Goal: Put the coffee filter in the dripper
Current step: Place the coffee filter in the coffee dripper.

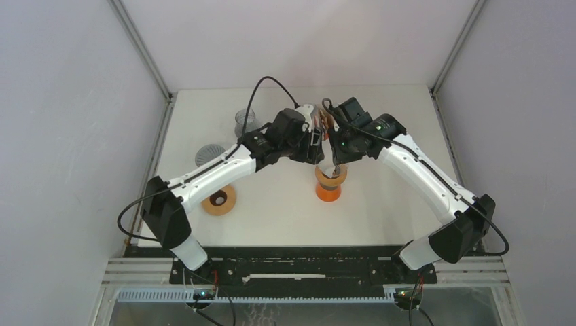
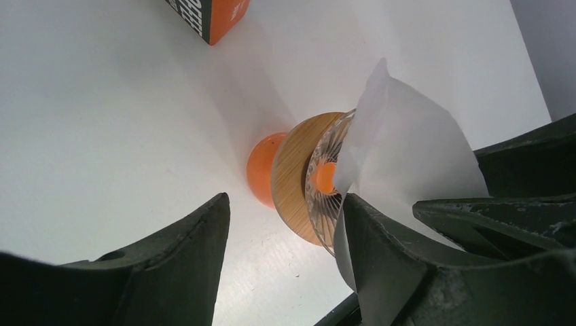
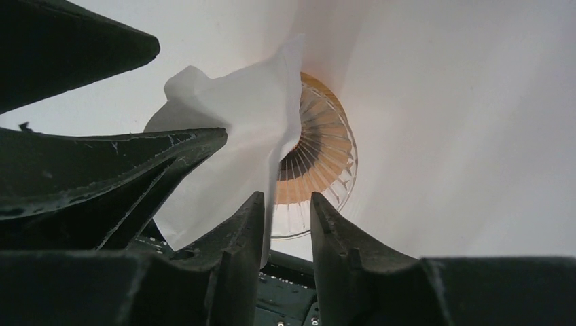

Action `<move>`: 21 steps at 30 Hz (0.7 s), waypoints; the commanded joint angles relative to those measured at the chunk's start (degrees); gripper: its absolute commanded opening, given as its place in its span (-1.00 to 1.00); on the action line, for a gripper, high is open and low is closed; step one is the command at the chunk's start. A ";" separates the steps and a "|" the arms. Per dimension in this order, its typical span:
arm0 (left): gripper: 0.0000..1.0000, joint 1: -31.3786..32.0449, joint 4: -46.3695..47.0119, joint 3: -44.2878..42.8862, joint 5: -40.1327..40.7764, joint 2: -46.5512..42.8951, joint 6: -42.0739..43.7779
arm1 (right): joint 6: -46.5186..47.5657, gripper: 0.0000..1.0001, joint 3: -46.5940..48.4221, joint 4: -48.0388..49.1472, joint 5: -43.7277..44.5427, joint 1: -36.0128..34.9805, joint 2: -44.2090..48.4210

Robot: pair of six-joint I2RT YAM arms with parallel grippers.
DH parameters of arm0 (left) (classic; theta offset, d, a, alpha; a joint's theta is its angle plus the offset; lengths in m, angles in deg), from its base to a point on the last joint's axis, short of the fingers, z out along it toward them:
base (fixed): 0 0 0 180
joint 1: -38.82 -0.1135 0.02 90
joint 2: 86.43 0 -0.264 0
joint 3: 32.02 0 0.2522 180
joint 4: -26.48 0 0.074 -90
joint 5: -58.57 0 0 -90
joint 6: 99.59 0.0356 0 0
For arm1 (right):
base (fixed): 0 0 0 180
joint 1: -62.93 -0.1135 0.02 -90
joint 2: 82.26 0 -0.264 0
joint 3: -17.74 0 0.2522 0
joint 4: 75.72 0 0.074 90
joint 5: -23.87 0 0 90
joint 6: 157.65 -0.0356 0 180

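Observation:
The dripper (image 1: 331, 178) is ribbed glass with a wooden collar (image 2: 297, 178), standing on an orange cup (image 1: 329, 193) mid-table. The white paper coffee filter (image 2: 407, 153) stands crumpled in the dripper's mouth, leaning to one side. My left gripper (image 2: 285, 197) is open, with only the dripper showing far between its fingers. The filter rests against the outer side of its right finger (image 2: 387, 258). My right gripper (image 3: 286, 197) is open by a narrow gap just above the dripper (image 3: 319, 163). The filter's (image 3: 238, 115) edge runs along the inner face of its left finger (image 3: 238, 238), not pinched.
A wooden ring (image 1: 219, 200) lies at the left front beside the left arm. A second ribbed glass cone (image 1: 210, 155) and a clear glass (image 1: 246, 122) stand behind it. An orange and black box (image 2: 210, 17) sits behind the dripper. Both grippers (image 1: 326, 153) crowd together above the cup.

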 commanded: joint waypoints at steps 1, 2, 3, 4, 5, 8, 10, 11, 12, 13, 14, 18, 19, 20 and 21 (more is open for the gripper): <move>0.34 0.65 -0.63 -3.79 -0.94 0.51 1.88 | 0.26 -0.19 -0.21 1.75 2.57 0.39 1.89; 0.33 0.65 -0.77 -3.86 -0.98 0.55 1.92 | 0.25 -0.17 -0.30 1.74 3.10 0.38 1.92; 0.33 0.66 -0.88 -3.87 -0.94 0.63 1.96 | 0.26 -0.15 -0.40 1.74 3.59 0.39 1.87; 0.33 0.66 -1.01 -3.90 -0.93 0.68 2.00 | 0.20 -0.13 -0.56 1.72 4.09 0.43 1.85; 0.33 0.66 -0.99 -3.95 -0.98 0.69 2.01 | 0.18 -0.09 -0.73 1.76 4.66 0.46 1.77; 0.30 0.74 -1.06 -3.99 -1.17 0.64 1.92 | 0.00 -0.01 -1.07 1.79 5.54 0.60 1.35; 0.28 0.82 -1.07 -4.07 -1.31 0.64 1.84 | -0.05 0.03 -1.39 2.24 5.54 0.78 1.02; 0.26 0.83 -0.98 -4.14 -1.52 0.68 1.81 | -0.08 0.06 -1.58 2.58 5.50 0.88 0.84; 0.25 0.90 -1.04 -4.21 -1.61 0.74 1.79 | -0.12 0.07 -1.78 2.90 5.49 1.03 0.62; 0.24 0.92 -1.02 -4.25 -1.63 0.78 1.75 | -0.26 0.08 -1.94 3.09 5.42 1.15 0.35; 0.23 1.00 -0.99 -4.21 -1.64 0.82 1.75 | -0.39 0.10 -2.06 3.16 5.42 1.30 0.09; 0.20 1.09 -1.01 -3.91 -1.58 0.73 1.61 | -0.47 0.15 -2.95 3.61 5.52 2.05 -0.45; 0.20 1.09 -1.11 -3.83 -1.54 0.79 1.65 | -0.45 0.16 -3.23 3.79 5.31 2.26 -0.44; 0.19 1.09 -1.08 -3.82 -1.61 0.83 1.59 | -0.44 0.17 -3.49 3.96 5.12 2.55 -0.49; 0.18 1.09 -1.12 -3.73 -1.66 0.88 1.53 | -0.44 0.18 -3.76 4.18 4.87 2.77 -0.44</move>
